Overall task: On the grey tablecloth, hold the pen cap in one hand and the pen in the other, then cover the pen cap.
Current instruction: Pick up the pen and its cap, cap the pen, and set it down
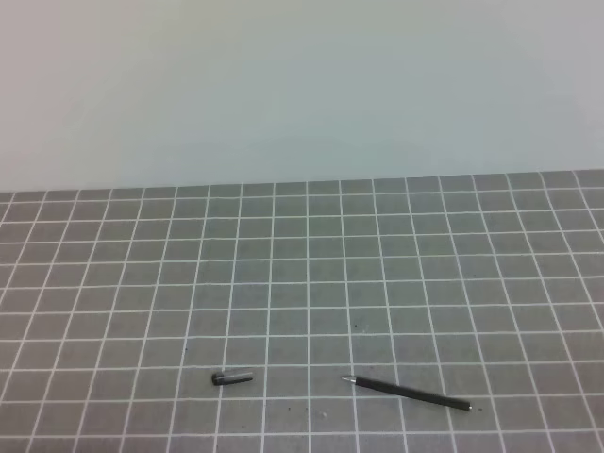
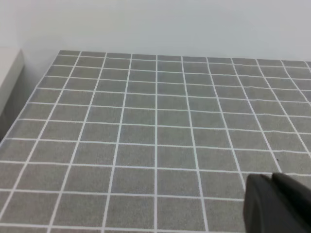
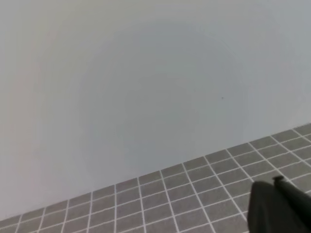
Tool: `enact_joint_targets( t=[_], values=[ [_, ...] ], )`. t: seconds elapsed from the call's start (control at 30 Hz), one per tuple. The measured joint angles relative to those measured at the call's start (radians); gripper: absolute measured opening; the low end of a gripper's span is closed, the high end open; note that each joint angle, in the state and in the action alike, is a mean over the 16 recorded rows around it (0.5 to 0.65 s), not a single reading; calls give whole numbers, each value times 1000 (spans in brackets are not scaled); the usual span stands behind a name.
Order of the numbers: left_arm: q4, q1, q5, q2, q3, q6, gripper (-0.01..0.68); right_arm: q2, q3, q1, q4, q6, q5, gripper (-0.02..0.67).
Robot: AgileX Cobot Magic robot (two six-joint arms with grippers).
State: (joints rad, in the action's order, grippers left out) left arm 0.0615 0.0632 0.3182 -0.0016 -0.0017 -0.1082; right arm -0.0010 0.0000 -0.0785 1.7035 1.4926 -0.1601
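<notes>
Exterior high: thin black pen (image 1: pixel 408 393), uncapped.

Dark grey pen cap (image 1: pixel 232 377) lies left of thin black pen (image 1: pixel 408 392), apart, on grey tablecloth (image 1: pixel 302 274).

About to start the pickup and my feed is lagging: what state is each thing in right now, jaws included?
pen cap: off the pen, lying on its side on the cloth, left of the pen, not held.
pen: uncapped, lying flat, silvery tip pointing left toward the cap, not held.
grey tablecloth: spread flat.
left gripper: jaws shut, holding nothing.
right gripper: jaws shut, holding nothing.
</notes>
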Motion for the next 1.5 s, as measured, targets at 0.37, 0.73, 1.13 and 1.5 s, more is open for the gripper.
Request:
enact_joint_targets(
  t=[0.37,0.73,1.13,1.5],
  values=[
    [0,0,0,0,0,0,-3,0,0,0,34,39,-10,0],
    [0,0,0,0,0,-1,-3,-2,2,0,40,49,-13,-1],
    [0,0,0,0,0,-4,-3,-2,2,0,40,49,-13,0],
    [0,0,0,0,0,-5,-3,-2,2,0,41,49,-11,0]
  ],
)
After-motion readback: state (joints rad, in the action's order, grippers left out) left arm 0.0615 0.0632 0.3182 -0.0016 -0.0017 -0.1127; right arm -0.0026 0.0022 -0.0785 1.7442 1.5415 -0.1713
